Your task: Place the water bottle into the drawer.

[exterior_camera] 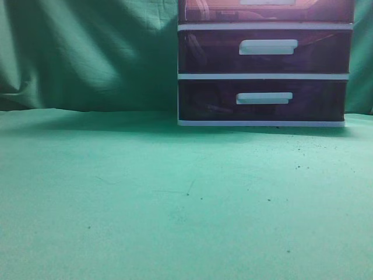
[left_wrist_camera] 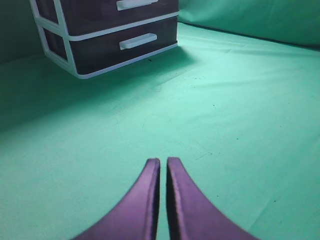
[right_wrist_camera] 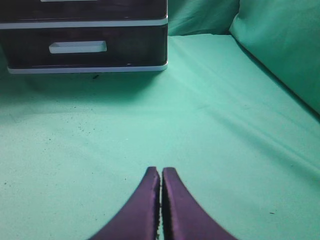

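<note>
The white-framed cabinet (exterior_camera: 265, 76) stands at the back right of the green table. Its uppermost dark purple drawer (exterior_camera: 265, 10) is cut by the top edge of the exterior view, pushed in, with only the lower rim of its white handle showing. The water bottle is not in view in any frame. My left gripper (left_wrist_camera: 163, 161) is shut and empty above bare green cloth, well away from the cabinet (left_wrist_camera: 100, 45). My right gripper (right_wrist_camera: 161, 171) is shut and empty, also over bare cloth in front of the cabinet (right_wrist_camera: 85, 47). Neither gripper shows in the exterior view.
The two lower drawers (exterior_camera: 265, 51) (exterior_camera: 262, 100) are pushed in, white handles showing. Green cloth covers the table (exterior_camera: 175, 192) and hangs as a backdrop (exterior_camera: 87, 52). A raised green fold (right_wrist_camera: 285, 45) borders the right side in the right wrist view.
</note>
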